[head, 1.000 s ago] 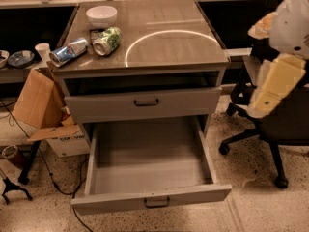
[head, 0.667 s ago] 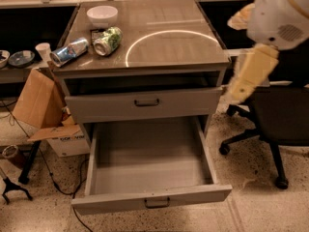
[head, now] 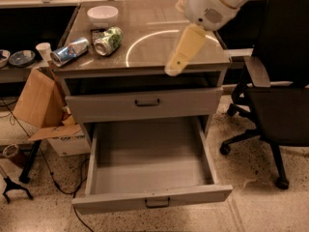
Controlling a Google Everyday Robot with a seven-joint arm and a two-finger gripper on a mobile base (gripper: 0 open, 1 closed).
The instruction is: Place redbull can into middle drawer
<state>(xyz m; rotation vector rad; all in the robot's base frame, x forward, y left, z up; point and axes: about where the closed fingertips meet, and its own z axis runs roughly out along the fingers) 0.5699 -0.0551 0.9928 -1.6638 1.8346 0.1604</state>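
White rounded arm (head: 217,1) (dotted grille patch) ends in a cream tapered hand (head: 181,54) over the countertop (head: 149,46)

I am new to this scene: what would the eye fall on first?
The middle drawer stands pulled wide open, low on the cabinet. The gripper hangs over the cabinet top's right side, on a pale arm from the upper right. The redbull can lies on its side at the top's left edge, beside a green can.
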